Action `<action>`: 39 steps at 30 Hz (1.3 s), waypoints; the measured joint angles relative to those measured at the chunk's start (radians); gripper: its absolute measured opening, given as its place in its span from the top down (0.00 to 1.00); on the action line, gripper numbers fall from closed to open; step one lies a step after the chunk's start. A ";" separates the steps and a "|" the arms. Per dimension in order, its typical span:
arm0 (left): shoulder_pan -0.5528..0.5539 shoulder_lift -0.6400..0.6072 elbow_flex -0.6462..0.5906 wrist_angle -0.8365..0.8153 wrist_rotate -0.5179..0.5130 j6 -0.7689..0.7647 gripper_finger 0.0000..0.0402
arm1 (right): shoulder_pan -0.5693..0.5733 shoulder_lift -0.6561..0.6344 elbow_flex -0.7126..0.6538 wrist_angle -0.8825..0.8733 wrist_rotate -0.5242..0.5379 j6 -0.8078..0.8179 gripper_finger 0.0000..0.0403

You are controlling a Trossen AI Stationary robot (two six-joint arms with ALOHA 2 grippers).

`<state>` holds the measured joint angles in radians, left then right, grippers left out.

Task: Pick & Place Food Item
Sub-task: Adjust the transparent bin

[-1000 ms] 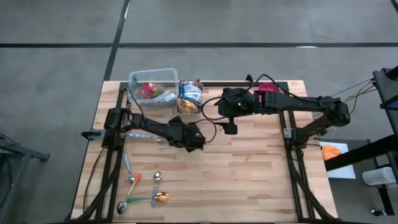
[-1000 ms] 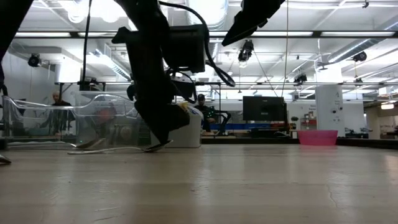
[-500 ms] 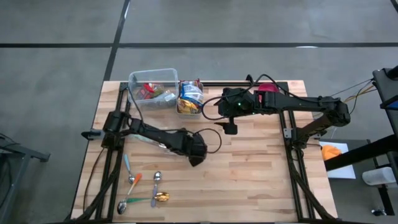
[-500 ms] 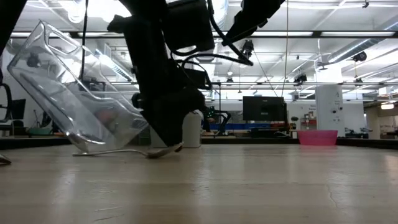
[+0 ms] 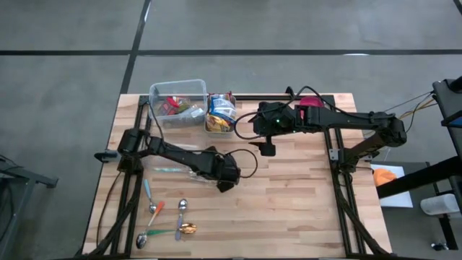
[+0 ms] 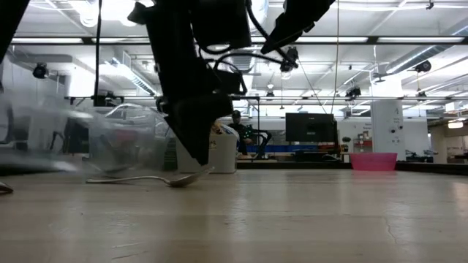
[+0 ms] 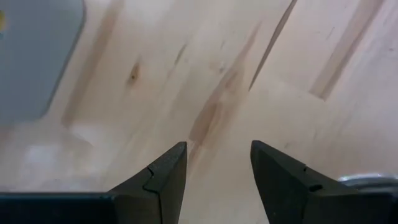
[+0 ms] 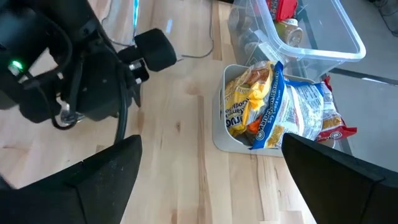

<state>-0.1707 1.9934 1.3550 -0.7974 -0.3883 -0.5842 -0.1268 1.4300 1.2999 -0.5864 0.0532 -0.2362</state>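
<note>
The food item, a crinkly blue, yellow and white snack bag (image 8: 277,109), sits upright in a small grey tray (image 8: 219,134) at the table's back edge, just beside the clear bin (image 5: 178,90). Right gripper (image 5: 266,148) hovers near it, fingers spread wide, empty. Left gripper (image 7: 217,168) points down at bare wood, fingers parted, holding nothing.

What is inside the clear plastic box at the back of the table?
The clear plastic box holds a red packet and a small can. More pale items lie deeper inside, but the box wall and these top items cover them, so I cannot name them.
</note>
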 joint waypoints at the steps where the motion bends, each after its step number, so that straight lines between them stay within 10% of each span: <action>1: 0.000 -0.008 0.006 -0.015 0.000 0.006 0.55 | 0.000 0.000 0.000 0.000 0.000 0.000 0.05; 17: -0.127 -0.184 0.015 -0.064 0.021 0.074 0.55 | 0.000 0.000 0.000 -0.001 0.000 0.000 0.05; 39: -0.242 -0.196 -0.225 0.040 0.172 -0.442 0.55 | 0.000 0.000 0.000 0.000 0.000 0.000 0.05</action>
<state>-0.4130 1.7979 1.1304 -0.7571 -0.2160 -1.0258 -0.1268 1.4300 1.2999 -0.5869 0.0531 -0.2359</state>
